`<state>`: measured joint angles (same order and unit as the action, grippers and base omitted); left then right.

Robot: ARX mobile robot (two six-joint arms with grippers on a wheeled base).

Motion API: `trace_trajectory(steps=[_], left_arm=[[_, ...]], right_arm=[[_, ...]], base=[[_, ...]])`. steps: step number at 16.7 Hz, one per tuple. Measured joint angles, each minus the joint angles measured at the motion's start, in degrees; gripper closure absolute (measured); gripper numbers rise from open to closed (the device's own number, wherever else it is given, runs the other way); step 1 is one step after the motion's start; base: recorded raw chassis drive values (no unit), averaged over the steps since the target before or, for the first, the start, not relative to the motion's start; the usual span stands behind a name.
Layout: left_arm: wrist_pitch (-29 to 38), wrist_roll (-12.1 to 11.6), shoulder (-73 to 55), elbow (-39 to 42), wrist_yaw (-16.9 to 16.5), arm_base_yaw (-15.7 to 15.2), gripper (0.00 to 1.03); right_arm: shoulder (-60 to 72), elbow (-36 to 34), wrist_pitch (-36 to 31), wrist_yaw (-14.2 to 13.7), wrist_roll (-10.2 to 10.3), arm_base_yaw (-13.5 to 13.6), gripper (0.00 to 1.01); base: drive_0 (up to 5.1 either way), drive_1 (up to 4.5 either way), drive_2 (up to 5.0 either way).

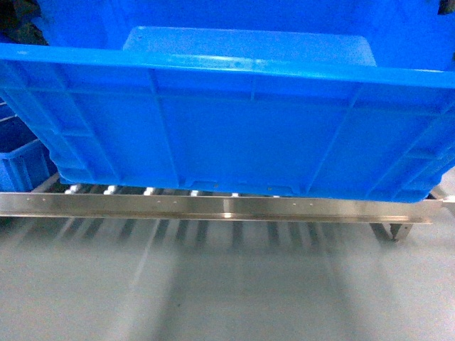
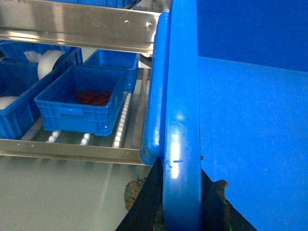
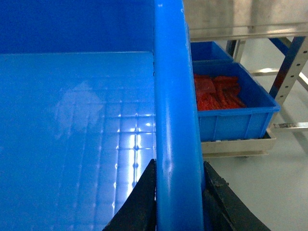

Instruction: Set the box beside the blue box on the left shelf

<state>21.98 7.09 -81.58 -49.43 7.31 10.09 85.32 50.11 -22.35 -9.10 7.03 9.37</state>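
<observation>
The box [image 1: 227,135], a big bright blue ribbed crate, fills the head view. Its lower edge is just above the left shelf's silvery front rail [image 1: 213,206] and white rollers [image 1: 149,190]; I cannot tell whether it rests on them. My left gripper [image 2: 180,168] is shut on the box's left rim [image 2: 182,96], one black finger on each side. My right gripper [image 3: 179,163] is shut on the right rim [image 3: 174,86] the same way. The smaller blue box [image 2: 82,103], with red items inside, stands on the rollers a short gap to the left of the crate; its corner [image 1: 21,160] shows in the head view.
More blue bins [image 2: 19,91] stand further left on the shelf, under an upper steel rail [image 2: 82,24]. To the right of the crate stands another blue bin of red packets [image 3: 231,106] beside a blue upright post [image 3: 288,62]. Grey floor [image 1: 227,284] lies in front.
</observation>
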Motion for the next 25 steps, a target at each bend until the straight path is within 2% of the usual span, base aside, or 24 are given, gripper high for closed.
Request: trace_trajectory(steps=[25], left_arm=[[-0.3, 0.0, 0.0, 0.1, 0.0, 0.0, 0.95]], right_arm=[[0.0, -0.1, 0.3, 0.1, 0.0, 0.0, 0.82]], base=[[0.0, 0.0, 0.0]])
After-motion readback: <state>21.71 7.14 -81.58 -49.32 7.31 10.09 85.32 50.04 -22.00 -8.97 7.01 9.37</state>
